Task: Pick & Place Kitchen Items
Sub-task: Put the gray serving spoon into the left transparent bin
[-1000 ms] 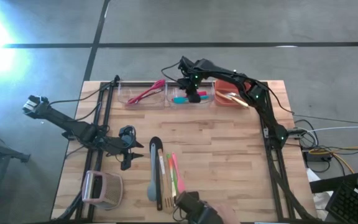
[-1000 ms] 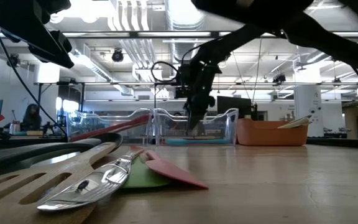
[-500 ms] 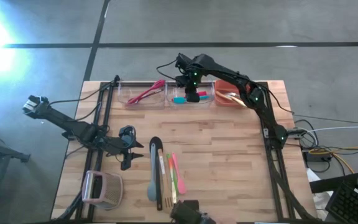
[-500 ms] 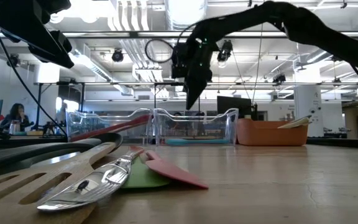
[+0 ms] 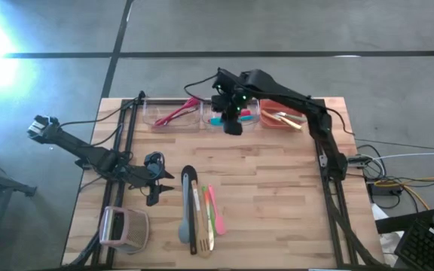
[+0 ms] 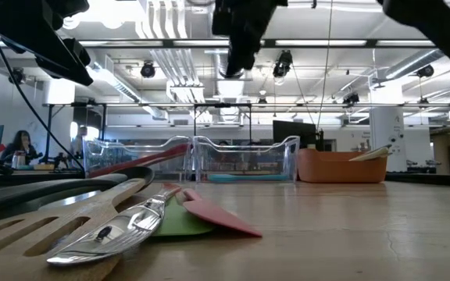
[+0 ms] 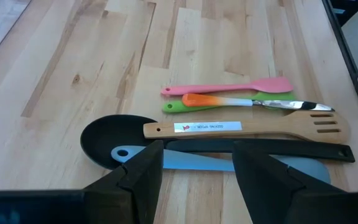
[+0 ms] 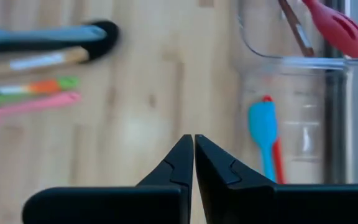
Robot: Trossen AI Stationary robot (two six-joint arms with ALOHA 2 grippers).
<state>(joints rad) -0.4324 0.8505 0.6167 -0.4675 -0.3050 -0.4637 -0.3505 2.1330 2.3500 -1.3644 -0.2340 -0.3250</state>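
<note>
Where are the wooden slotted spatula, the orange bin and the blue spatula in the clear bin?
wooden slotted spatula (image 7: 247,127), left wrist view, mid-handle.
orange bin (image 6: 341,167), low view, front wall.
blue spatula (image 8: 262,127), right wrist view, its blade.

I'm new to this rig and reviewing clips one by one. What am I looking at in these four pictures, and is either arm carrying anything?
Two dark robot arms work at a wooden table. One picture looks straight down, one looks level from the tabletop, and one comes from each wrist. The left gripper hangs with open jaws over a row of utensils: a wooden turner, a pink spatula and a black spoon. The right gripper is raised near the clear bins at the far edge, jaws shut and empty. A teal spatula lies in the middle bin, and an orange bin stands beside it. Neither arm carries anything.
</note>
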